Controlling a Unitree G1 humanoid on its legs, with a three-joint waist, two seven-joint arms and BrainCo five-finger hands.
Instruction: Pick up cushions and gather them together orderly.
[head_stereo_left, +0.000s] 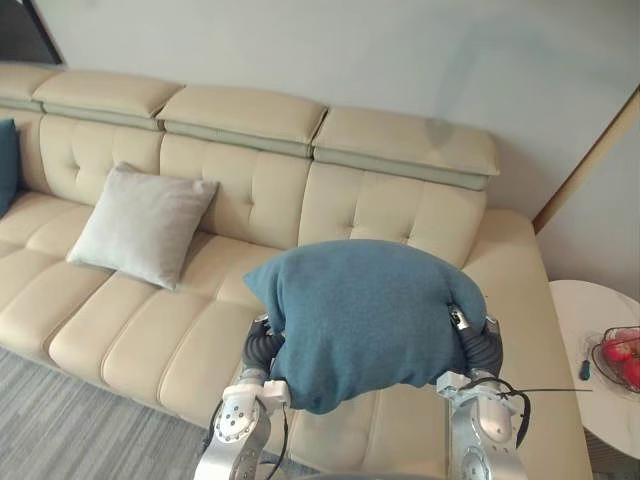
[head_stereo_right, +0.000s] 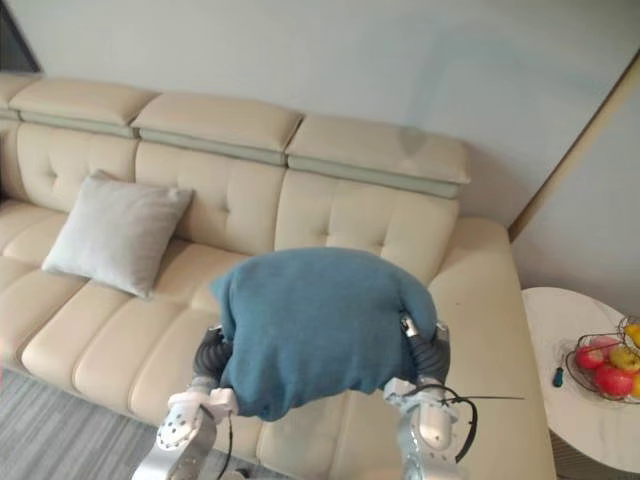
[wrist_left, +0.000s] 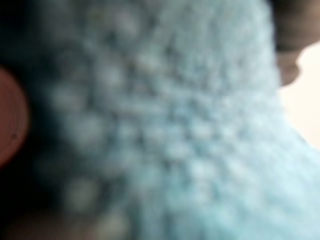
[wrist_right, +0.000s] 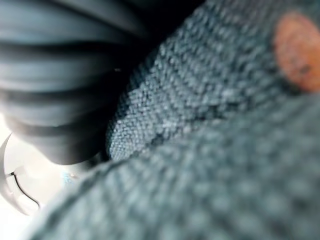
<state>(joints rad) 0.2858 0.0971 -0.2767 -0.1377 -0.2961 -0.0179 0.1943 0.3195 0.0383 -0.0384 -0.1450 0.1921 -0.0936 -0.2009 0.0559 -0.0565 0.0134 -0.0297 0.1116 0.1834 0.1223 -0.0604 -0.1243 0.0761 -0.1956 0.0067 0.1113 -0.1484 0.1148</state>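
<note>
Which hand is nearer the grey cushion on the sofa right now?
Left. The left hand is at the left side of the raised blue cushion, toward the grey cushion; the right hand is at its opposite side, farther away.

Sofa seat (head_stereo_left: 150, 335) lies bare right of the grey cushion (head_stereo_left: 140, 225) (it leans back).

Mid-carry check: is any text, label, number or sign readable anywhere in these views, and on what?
None readable.
The blue knitted cushion, the light grey square cushion, the cream leather sofa and the white round side table show no print, tags or signs.
</note>
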